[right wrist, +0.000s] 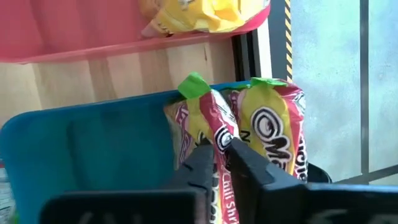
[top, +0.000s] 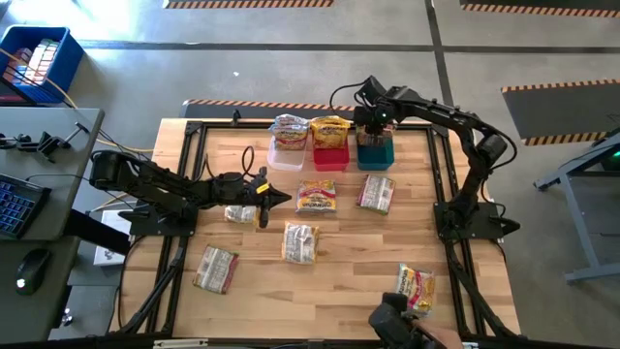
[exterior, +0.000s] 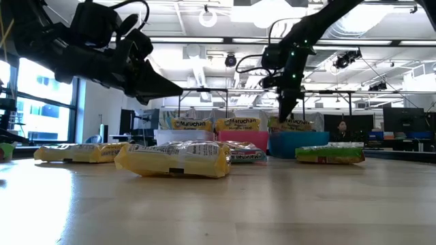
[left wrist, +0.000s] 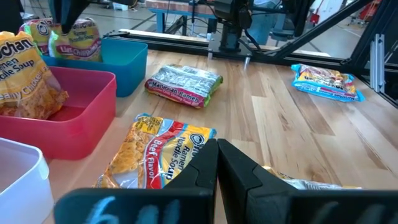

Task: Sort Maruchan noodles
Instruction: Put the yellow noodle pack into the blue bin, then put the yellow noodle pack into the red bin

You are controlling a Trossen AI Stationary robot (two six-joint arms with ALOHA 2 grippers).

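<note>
Maruchan noodle packets lie flat on the wooden table: a yellow-orange one [top: 317, 197], a reddish-pink one [top: 376, 192], and others [top: 300, 242] [top: 216, 269] [top: 417, 286]. At the far edge stand a clear bin [top: 288, 155], a red bin [top: 329, 157] and a teal bin [top: 375, 155], each with packets in it. My right gripper [right wrist: 221, 152] reaches down into the teal bin, shut on a reddish-pink packet [right wrist: 208, 118]. My left gripper [top: 281, 199] hovers shut above the table's left middle, touching nothing. My right gripper pinches the reddish-pink packet between its two fingers, just below the packet's green top edge [right wrist: 217, 134]. The fingers come from above, pointing steeply down. The packet stands upright inside the teal bin [right wrist: 93, 143], beside a second packet of the same kind [right wrist: 273, 134].
A black frame [top: 194, 174] borders the table. A person's hand [top: 402, 325] shows at the near edge, by the near-right packet. One packet [top: 240, 213] lies under my left arm. Bare wood lies between the packets at the table's near middle.
</note>
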